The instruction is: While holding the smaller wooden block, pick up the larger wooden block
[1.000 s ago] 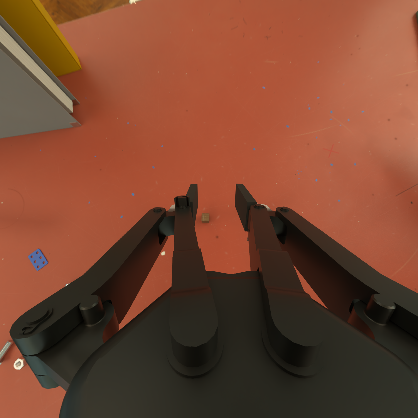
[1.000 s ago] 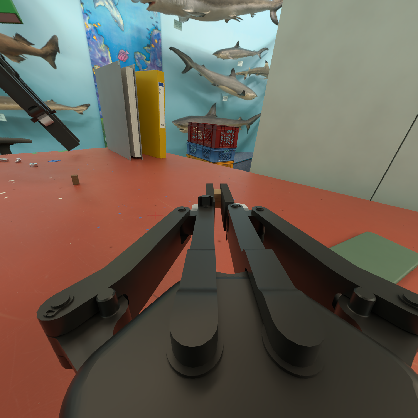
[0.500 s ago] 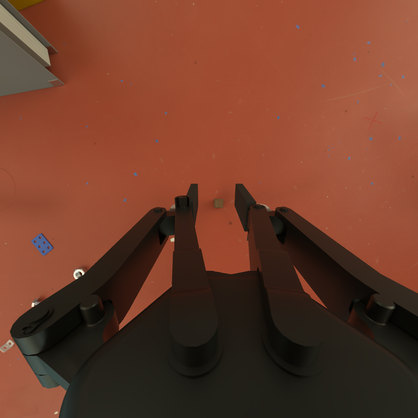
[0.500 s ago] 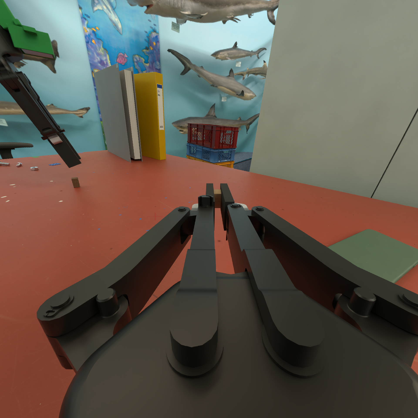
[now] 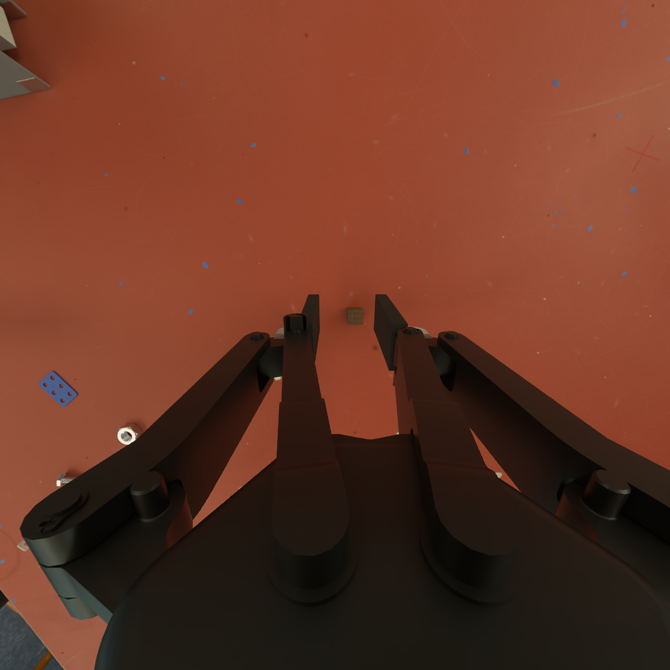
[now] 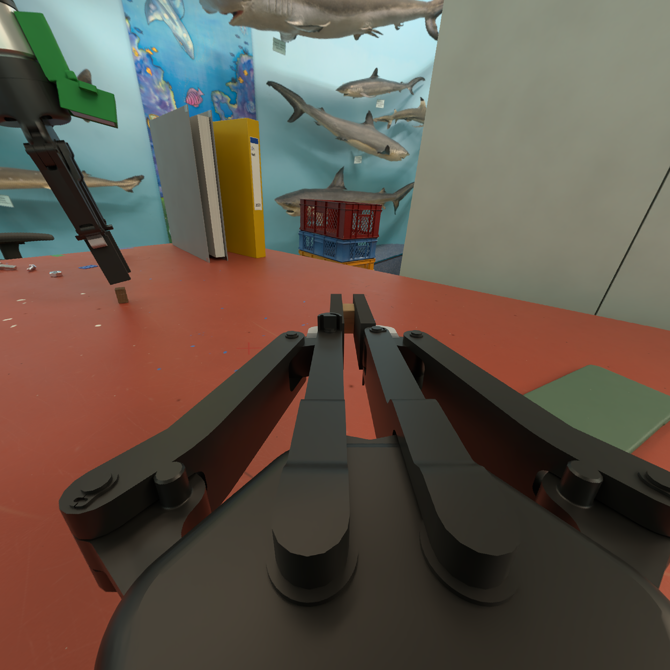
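Wooden blocks, two of them, sit in different places. One wooden block (image 5: 355,315) stands on the red desk (image 5: 362,145), seen from above between the spread fingers of the left claw (image 5: 347,308), which hangs over it released and not touching it; the block lies nearer the right-hand finger than the left-hand one. From the right wrist view the same block (image 6: 121,294) stands upright on the desk (image 6: 181,362), just beneath the tip of the left claw (image 6: 116,272), with a small gap between them. The other wooden block (image 6: 348,317), paler, is clenched between the fingers of the right claw (image 6: 347,308), held clear above the desk. Off to the left claw's side lie a blue perforated plate (image 5: 58,388) and a silver nut (image 5: 127,434). A grey book (image 6: 192,185) and yellow binder (image 6: 241,188) stand at the desk's far edge, and a green pad (image 6: 602,406) lies to the right.
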